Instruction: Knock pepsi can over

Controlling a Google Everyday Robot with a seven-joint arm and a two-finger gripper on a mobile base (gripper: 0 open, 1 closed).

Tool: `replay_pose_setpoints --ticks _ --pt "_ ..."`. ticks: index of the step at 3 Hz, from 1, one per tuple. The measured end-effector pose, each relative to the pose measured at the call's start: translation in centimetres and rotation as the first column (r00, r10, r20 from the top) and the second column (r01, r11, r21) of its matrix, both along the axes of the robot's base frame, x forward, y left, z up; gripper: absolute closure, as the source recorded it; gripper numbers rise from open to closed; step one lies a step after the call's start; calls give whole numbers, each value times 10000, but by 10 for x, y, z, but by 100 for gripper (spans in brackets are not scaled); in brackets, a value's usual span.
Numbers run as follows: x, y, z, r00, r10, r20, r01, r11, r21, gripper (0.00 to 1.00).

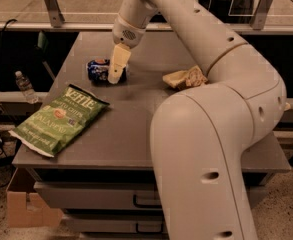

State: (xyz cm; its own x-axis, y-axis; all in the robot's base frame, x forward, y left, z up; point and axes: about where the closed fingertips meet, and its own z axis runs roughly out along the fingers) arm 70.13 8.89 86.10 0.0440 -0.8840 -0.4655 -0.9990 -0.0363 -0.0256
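The pepsi can [99,69] is small and blue and lies on its side on the grey table [136,129], at the back left. My gripper [117,67] hangs from the cream arm, which comes down from the top of the view. It is at the can's right end and touches it or nearly does. It hides the can's right end.
A green Kettle chip bag [61,119] lies flat at the table's front left corner. A crumpled tan bag [186,77] lies right of the can. A clear water bottle [24,86] stands off the table at the left. A cardboard box [26,210] sits on the floor below.
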Motion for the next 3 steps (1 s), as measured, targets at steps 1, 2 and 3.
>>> replay_pose_setpoints --ticks 1,2,3 --pt "12 -21 15 9966 -817 -48 816 9883 1289 0" --pt "28 -67 54 9810 -1923 249 1764 9384 2972 0" --pt "40 -130 98 9430 -3240 763 2653 8700 4156 0"
